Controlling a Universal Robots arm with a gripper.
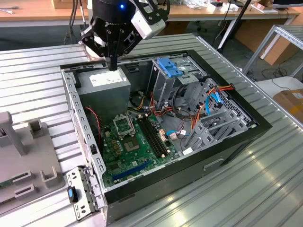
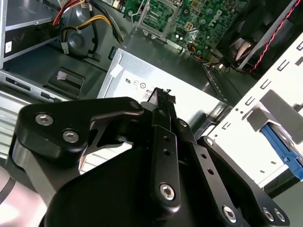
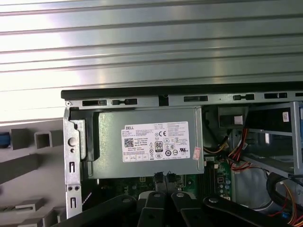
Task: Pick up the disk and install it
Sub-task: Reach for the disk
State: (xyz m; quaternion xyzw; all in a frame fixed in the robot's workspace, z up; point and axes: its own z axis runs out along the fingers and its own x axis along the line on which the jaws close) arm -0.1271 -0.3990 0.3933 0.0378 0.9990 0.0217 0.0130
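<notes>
A: Exterior view. What's the arm's pose?
B: The gripper (image 1: 113, 65) hangs straight down over the power supply (image 1: 105, 87). Fingers are pressed together with nothing held. The supply sits in the corner of the open case (image 1: 258, 124) toward the exterior view's top left.
A: And around it?
B: One case on the ribbed bench (image 1: 227, 189). Inside are one motherboard (image 1: 135, 142) and one blue-topped cage (image 1: 170, 71), with red, orange and blue cables (image 1: 213, 101) beside the cage. One grey fixture (image 1: 21, 146) sits at the bench's edge on the exterior view's left, outside the case.
A: Second wrist view?
B: Two black fingers (image 2: 163, 137) meet at the tips above the supply's white label (image 2: 137, 85). A blue ridged rail of the disk (image 2: 279, 147) shows next to a grey fixture block. Its dark body is hidden. The case's slotted side wall (image 2: 284, 75) stands between gripper and disk.
A: First wrist view?
B: Tips are closed above the supply, which carries one label. The disk's blue edge (image 3: 4, 139) is by the fixture blocks, outside the wall and well apart from the gripper.
</notes>
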